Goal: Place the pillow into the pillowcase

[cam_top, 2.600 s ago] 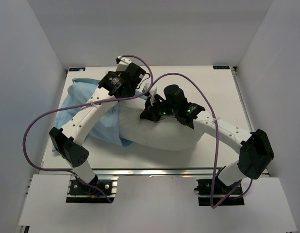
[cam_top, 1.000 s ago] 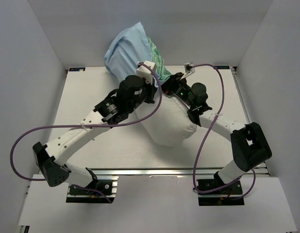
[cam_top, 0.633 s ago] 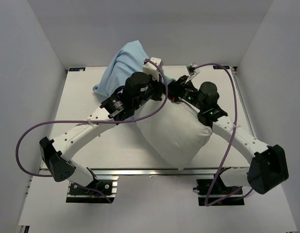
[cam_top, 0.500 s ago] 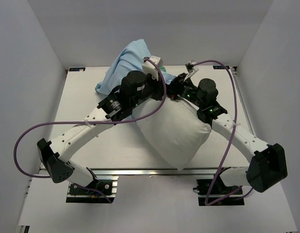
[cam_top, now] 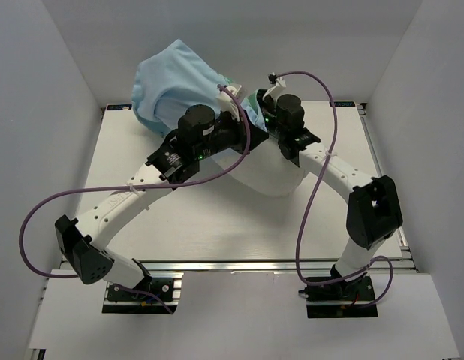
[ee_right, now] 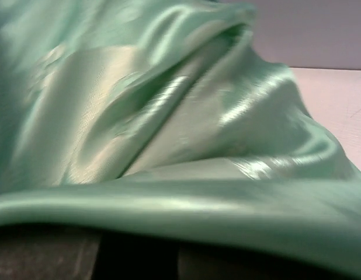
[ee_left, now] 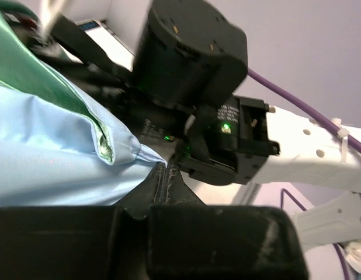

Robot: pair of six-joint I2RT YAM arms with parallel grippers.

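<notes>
Raised higher than half a second ago, with pillowcase (cam_top: 172, 82) ballooning behind and left of both. Stretched forward, wrists almost meeting. Left end effector (ee_left: 164, 175) clenched on pillowcase hem; right end effector (ee_right: 139, 255) pinching its green cloth. Less pillow (cam_top: 271, 178) showing, just below them above tabletop (cam_top: 217, 225).

Table: large flat white rectangular table (cam_top: 217, 225) spans the middle of the top view, arm bases at its lower edge.
Pillow: plump white rectangular fabric pillow (cam_top: 271, 174) hangs above the table, right of frame centre, below both grippers.
Pillowcase: thin sea-green and light-blue cloth pillowcase (cam_top: 172, 82) is raised at upper centre-left, above the table's far edge.
Left: left gripper (ee_left: 166, 175) is clamped on the pillowcase's lower right edge.
Right: right gripper (cam_top: 262, 112) is just beyond it, under the cloth.
</notes>
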